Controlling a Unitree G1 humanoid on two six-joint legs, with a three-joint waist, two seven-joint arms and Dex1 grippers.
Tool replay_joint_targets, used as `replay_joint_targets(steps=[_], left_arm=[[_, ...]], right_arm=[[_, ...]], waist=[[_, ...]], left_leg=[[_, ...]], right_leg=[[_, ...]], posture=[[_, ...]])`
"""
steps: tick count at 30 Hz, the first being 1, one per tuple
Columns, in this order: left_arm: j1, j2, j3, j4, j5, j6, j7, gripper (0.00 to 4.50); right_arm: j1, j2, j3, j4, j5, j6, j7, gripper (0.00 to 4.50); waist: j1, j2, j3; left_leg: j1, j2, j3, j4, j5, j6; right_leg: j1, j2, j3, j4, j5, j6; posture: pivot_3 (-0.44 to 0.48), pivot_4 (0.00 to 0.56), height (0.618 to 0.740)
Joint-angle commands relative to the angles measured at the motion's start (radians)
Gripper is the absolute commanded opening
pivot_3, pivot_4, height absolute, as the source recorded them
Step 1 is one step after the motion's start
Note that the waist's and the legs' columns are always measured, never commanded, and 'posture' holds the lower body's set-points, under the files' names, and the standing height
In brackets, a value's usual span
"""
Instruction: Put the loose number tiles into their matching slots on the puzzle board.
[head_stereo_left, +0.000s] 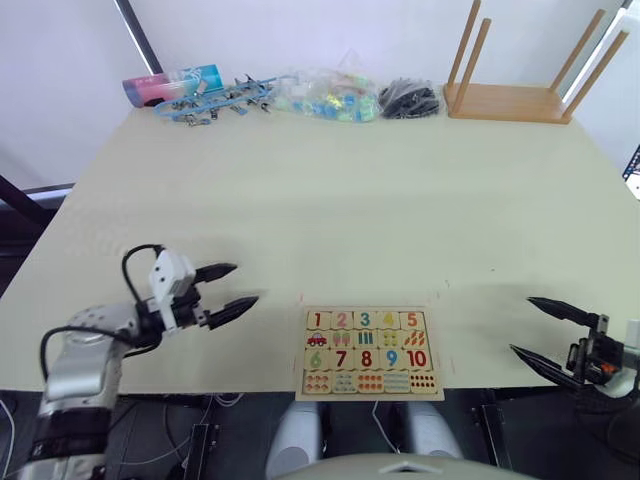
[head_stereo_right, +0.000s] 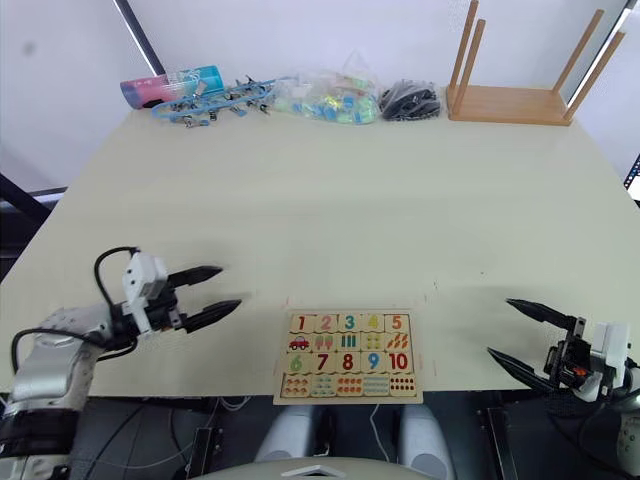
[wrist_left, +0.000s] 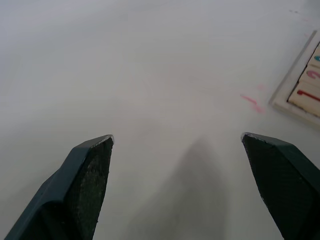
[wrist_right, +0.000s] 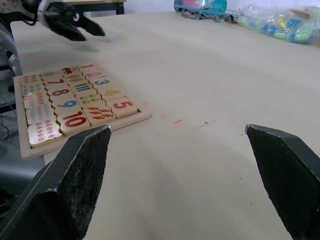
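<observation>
The puzzle board (head_stereo_left: 301, 352) lies flat at the table's front edge, midway between my arms. Number tiles 1 to 5 (head_stereo_left: 365, 320) sit side by side in its first row, so the matching slots are filled. Below them are tiles 6 to 10 and rows of picture tiles. My left gripper (head_stereo_left: 245, 284) hovers open just left of the board, with nothing between its fingers. My right gripper (head_stereo_left: 521, 325) is open and empty to the board's right, at the table's front edge. In the right wrist view the tile printed 5 (wrist_right: 122, 105) lies at the board's edge nearest my right gripper.
Along the far edge lie a pink and blue tube (head_stereo_left: 170, 85), blue clips (head_stereo_left: 215, 100), a clear bag of coloured pieces (head_stereo_left: 325, 95) and a black bundle (head_stereo_left: 408, 98). A wooden rack (head_stereo_left: 510, 100) stands at the back right. The board's near rim reaches the table's front edge.
</observation>
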Motion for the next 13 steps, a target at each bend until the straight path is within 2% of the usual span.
replay_joint_targets(steps=[1,13], left_arm=[[0.043,0.025,0.056,-0.043,-0.014,-0.047,0.008,4.45],[0.13,0.024,0.088,-0.048,0.009,-0.109,0.08,4.45]], right_arm=[[0.014,-0.018,-0.041,-0.017,0.013,-0.012,-0.002,4.5],[0.01,-0.053,-0.061,0.01,0.018,-0.002,0.018,4.5]], waist=[[0.0,0.0,0.0],[0.0,0.0,0.0]], left_leg=[[0.0,0.0,0.0,0.0,0.0,0.0],[0.0,0.0,0.0,0.0,0.0,0.0]], right_leg=[[0.0,0.0,0.0,0.0,0.0,-0.001],[0.0,-0.001,0.0,0.0,-0.002,-0.004]], posture=[[0.0,0.15,0.737],[0.0,0.15,0.737]])
